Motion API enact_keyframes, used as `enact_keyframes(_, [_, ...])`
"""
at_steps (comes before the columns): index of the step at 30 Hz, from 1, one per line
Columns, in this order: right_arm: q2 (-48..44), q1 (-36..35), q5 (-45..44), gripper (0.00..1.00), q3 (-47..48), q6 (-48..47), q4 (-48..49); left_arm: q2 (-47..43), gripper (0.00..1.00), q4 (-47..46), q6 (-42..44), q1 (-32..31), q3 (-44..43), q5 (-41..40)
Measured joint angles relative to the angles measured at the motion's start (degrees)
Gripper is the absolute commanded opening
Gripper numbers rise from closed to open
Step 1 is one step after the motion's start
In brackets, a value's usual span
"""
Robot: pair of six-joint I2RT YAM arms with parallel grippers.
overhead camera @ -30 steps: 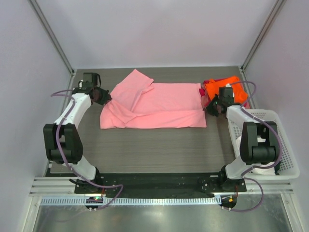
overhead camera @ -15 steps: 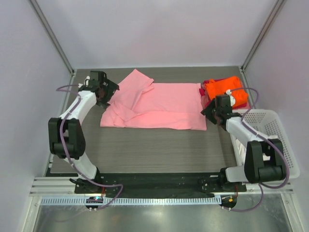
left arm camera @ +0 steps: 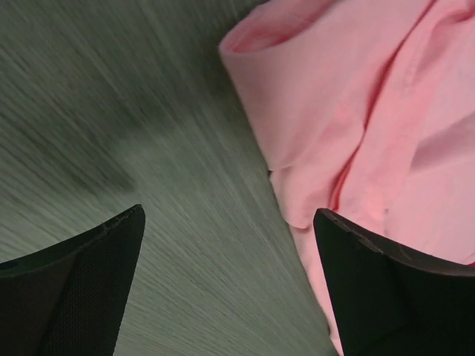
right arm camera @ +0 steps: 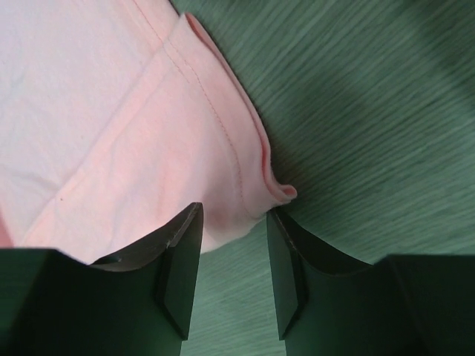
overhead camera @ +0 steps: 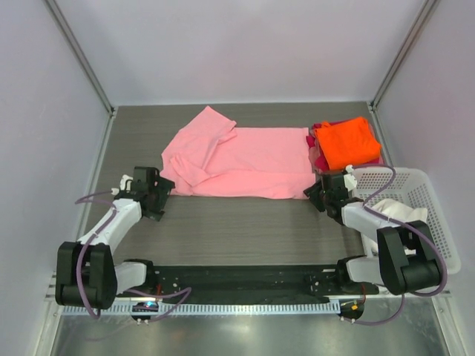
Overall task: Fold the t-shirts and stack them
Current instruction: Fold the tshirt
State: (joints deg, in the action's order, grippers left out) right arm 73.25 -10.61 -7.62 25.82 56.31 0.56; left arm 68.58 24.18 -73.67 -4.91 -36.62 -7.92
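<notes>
Grey table [overhead camera: 245, 222]: pink t-shirt [overhead camera: 252, 159] spread toward far edge; left gripper [left arm camera: 228, 215] spread wide, right gripper [right arm camera: 234, 211] part-open, both empty.

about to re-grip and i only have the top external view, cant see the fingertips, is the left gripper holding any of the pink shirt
observer: no. The left wrist view shows the left gripper wide open over bare table, with the pink shirt lying beside one finger.
operator: and the right one
observer: the right wrist view shows the right gripper parted by a narrow gap, pinching nothing.
operator: whats at that gap
observer: the shirt's stitched hem corner, with a small curl at its tip.
</notes>
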Motion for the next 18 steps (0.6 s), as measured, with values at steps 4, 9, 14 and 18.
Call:
enact_keyframes(4, [2.69,-0.52,-2.58,0.10,0.11,1.53,3.52,0.02,0.93,-2.25,-2.16,0.00,3.30,0.22])
enact_keyframes(9, [4.13,-1.07,-5.14,0.01,0.33,1.70,4.17,0.04,0.88,-5.95,-2.84,0.00,3.67,-0.31])
enact_keyframes(14, [4.31,-1.11,-6.67,0.01,0.83,1.66,3.89,0.46,0.75,-9.27,-3.85,0.00,5.57,-2.56])
enact_keyframes(18, [4.31,-1.29,-7.85,0.01,1.05,1.60,3.58,2.80,0.71,-12.07,-4.35,0.00,6.54,-4.59])
